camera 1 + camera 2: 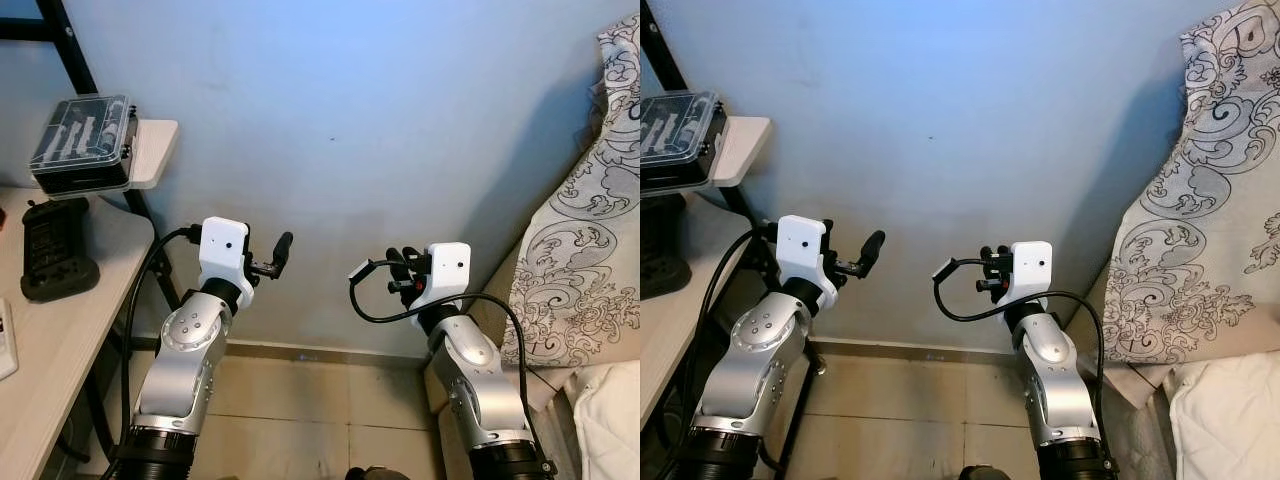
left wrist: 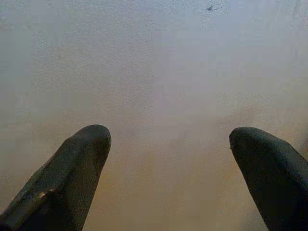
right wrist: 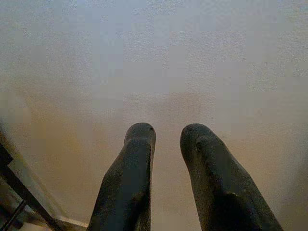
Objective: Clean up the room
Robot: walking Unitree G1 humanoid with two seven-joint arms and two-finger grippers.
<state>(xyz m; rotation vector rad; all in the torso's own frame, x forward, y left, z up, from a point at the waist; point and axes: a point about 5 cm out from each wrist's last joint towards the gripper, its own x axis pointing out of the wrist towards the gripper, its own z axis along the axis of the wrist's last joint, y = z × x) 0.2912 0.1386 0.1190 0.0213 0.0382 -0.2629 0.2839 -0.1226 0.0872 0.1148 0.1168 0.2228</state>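
Blue wall (image 1: 380, 120) dead ahead, left gripper (image 2: 168, 168) wide, right gripper (image 3: 166, 144) narrow, both empty, clear case (image 1: 82, 142) at 10 o'clock, nearer my left.

No readable text, label or number anywhere
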